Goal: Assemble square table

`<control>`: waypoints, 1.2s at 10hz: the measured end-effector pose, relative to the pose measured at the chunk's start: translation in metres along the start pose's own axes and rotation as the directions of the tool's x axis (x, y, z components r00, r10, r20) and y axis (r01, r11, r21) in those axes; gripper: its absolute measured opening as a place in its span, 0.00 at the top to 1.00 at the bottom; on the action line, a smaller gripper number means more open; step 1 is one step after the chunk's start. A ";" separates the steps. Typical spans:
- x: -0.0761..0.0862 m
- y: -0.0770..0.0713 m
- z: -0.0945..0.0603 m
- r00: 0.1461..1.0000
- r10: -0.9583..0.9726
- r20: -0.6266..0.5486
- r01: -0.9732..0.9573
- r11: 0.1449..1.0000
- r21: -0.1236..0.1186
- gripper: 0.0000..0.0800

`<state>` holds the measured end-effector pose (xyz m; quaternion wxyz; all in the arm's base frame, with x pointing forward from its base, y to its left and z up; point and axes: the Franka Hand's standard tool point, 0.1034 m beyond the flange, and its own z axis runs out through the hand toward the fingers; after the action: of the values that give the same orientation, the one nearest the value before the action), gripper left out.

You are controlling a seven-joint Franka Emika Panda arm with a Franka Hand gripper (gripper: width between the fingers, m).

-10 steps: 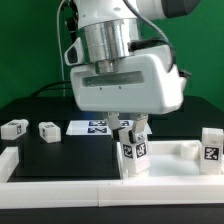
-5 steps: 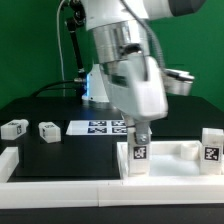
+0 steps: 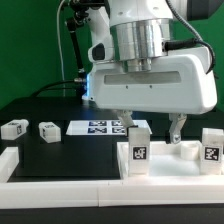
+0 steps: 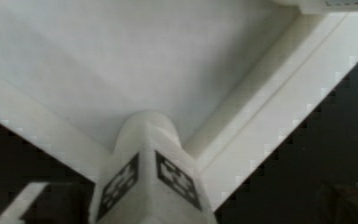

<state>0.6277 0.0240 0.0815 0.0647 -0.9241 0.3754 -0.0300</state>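
Gripper (image 3: 150, 126) just released (jaws wide); small white stubby plastic leg (image 3: 138, 151) stands unaided in large white square tabletop (image 3: 178, 152), desk's near edge, prob. seated.

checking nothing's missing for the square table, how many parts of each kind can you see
small white stubby plastic legs with black-and-white tags: 4
large white square plastic tabletop with raised rim: 1
total: 5
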 end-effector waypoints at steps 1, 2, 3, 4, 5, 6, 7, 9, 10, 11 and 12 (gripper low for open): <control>0.000 0.000 0.000 0.998 -0.069 0.000 0.069 0.998 0.000 0.19; 0.005 0.007 0.001 0.977 -0.212 0.000 0.212 0.977 -0.005 0.19; 0.016 0.020 0.003 0.931 -0.366 0.000 0.366 0.930 -0.015 0.19; 0.018 0.019 0.004 0.899 -0.438 -0.012 0.438 0.899 -0.026 0.19; 0.014 0.014 0.005 0.897 -0.441 -0.015 0.441 0.897 -0.024 0.19; 0.015 0.015 0.005 0.903 -0.430 -0.015 0.430 0.903 -0.022 0.19; 0.015 0.015 0.005 0.902 -0.431 -0.015 0.430 0.902 -0.022 0.33; 0.014 0.015 0.005 0.946 -0.322 -0.016 0.322 0.947 -0.017 0.56; 0.015 0.017 0.005 0.961 -0.277 -0.016 0.277 0.961 -0.018 0.63; 0.015 0.017 0.005 0.976 -0.219 -0.017 0.219 0.976 -0.017 0.63; 0.015 0.018 0.006 0.987 -0.158 -0.018 0.158 0.987 -0.016 0.63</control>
<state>0.6272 0.0013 0.0737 0.0516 -0.9511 0.3017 -0.0413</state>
